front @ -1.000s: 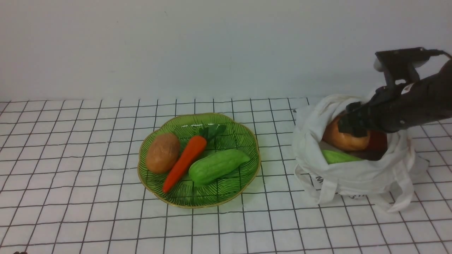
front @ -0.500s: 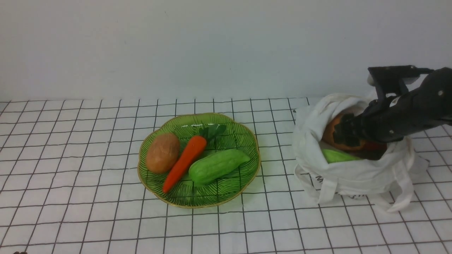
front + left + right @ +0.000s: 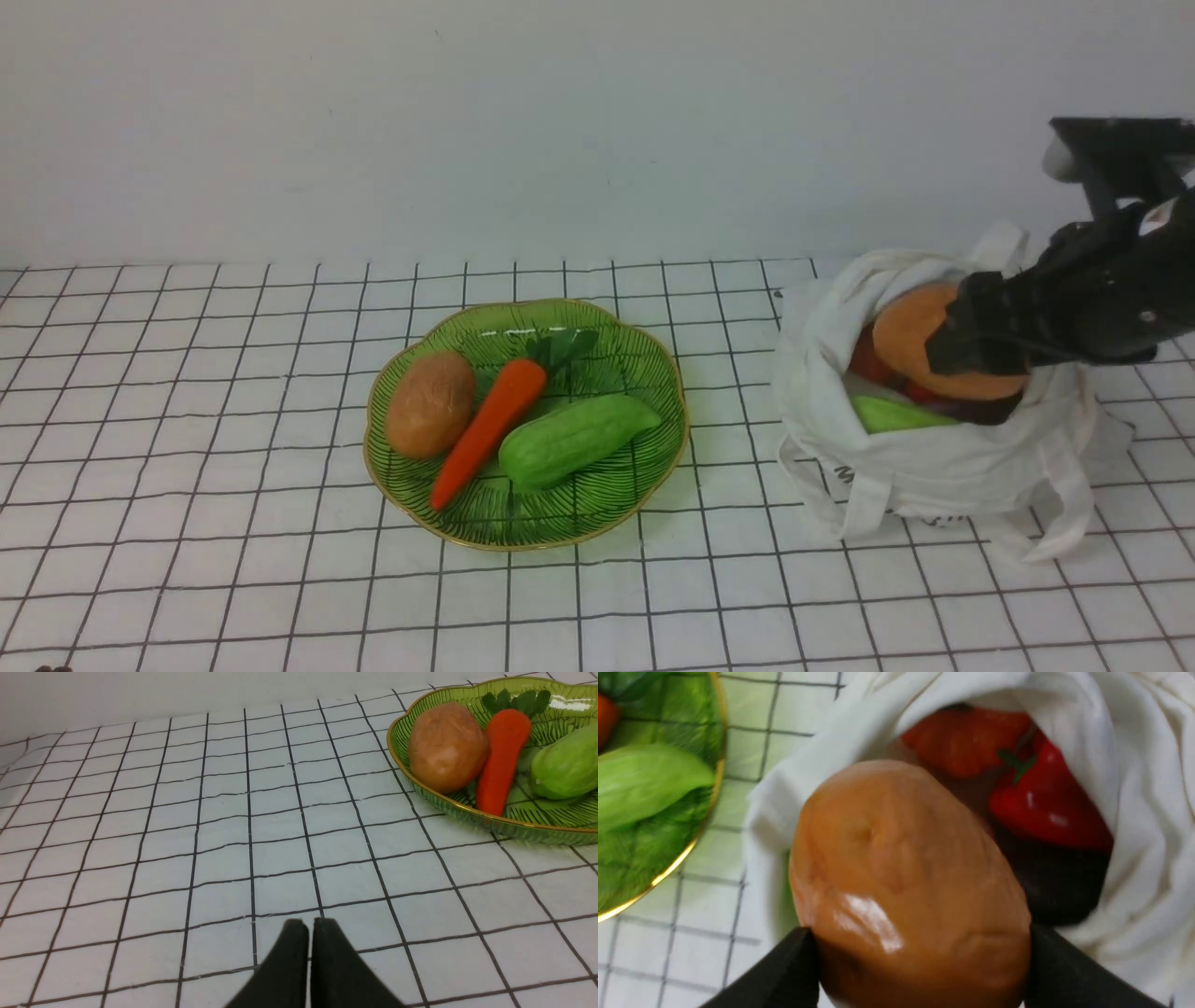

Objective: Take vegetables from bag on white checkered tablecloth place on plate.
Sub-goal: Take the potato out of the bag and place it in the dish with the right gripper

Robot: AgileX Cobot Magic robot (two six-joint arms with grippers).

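My right gripper point(image 3: 971, 345) is shut on the glossy orange-brown potato point(image 3: 920, 331) and holds it just above the open white bag point(image 3: 934, 467); in the right wrist view the potato point(image 3: 906, 882) sits between both fingers. A red pepper point(image 3: 1045, 802) and a pale green gourd point(image 3: 892, 413) lie inside the bag. The green plate point(image 3: 644, 476) holds a duller brown potato point(image 3: 429, 403), an orange carrot point(image 3: 490, 429) and a pale green gourd point(image 3: 574, 439). My left gripper point(image 3: 310, 926) is shut and empty over the white checkered tablecloth point(image 3: 187, 835), left of the plate point(image 3: 467, 807).
A plain white wall stands behind the table. The bag's strap handles point(image 3: 1064, 523) hang loose on the cloth at front right.
My right gripper dipped into the bag, closed on the glossy potato and has lifted it up and to the right. The red pepper now shows beneath it.
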